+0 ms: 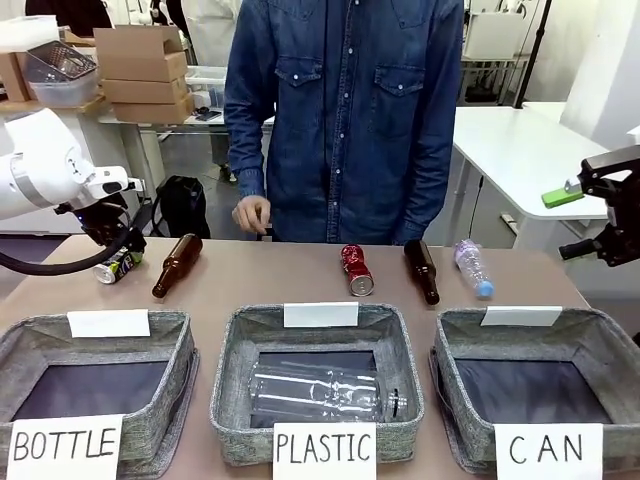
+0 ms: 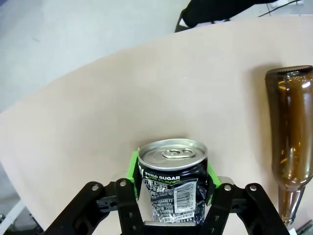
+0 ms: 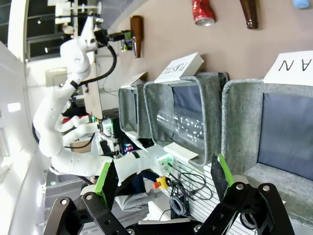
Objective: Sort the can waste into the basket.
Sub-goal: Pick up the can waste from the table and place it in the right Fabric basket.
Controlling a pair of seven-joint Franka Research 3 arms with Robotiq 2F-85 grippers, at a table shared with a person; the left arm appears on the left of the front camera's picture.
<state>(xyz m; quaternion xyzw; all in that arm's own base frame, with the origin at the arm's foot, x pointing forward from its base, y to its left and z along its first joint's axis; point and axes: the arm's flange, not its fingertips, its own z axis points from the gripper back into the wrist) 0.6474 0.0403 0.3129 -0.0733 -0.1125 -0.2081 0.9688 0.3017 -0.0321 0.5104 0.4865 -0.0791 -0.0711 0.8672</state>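
Black can (image 1: 116, 268): lies on its side at about 10 o'clock on the table (image 1: 280, 292), well apart from its goal. From the left wrist, its lid faces 12 o'clock and the printed wall looks creased.
Left pincer (image 1: 113, 254): pinching the black can, with a green pad pressed on each flank just under the lid rim. Whether the can is clear of the tabletop, I cannot tell.
CAN basket (image 1: 612, 338): at 4 o'clock, empty as far as its dark floor shows.
Right pincer (image 3: 161, 170): spread wide and holding nothing, off the table's 3 o'clock side near the CAN basket.
Red can (image 1: 356, 270): on its side near 12 o'clock, untouched.
Risk, slip: the wall is smooth, round and thin. A hold so near one end may let the body swing down or twist out on the lift.
Risk, crush: too hard a squeeze would likely buckle the creased wall and loosen the hold.
Risk, neighbour: the brown bottle (image 1: 177, 265) lies just beside the can at its 3 o'clock. A sideways start could nudge it and set it rolling.
Risk, wrong bin: the way to 4 o'clock passes over the BOTTLE basket (image 1: 178, 400) and the PLASTIC basket (image 1: 232, 400). A drop there missorts the can.
Risk, arms: the left arm must reach across toward the right pincer. If that one gives no room, they may meet.
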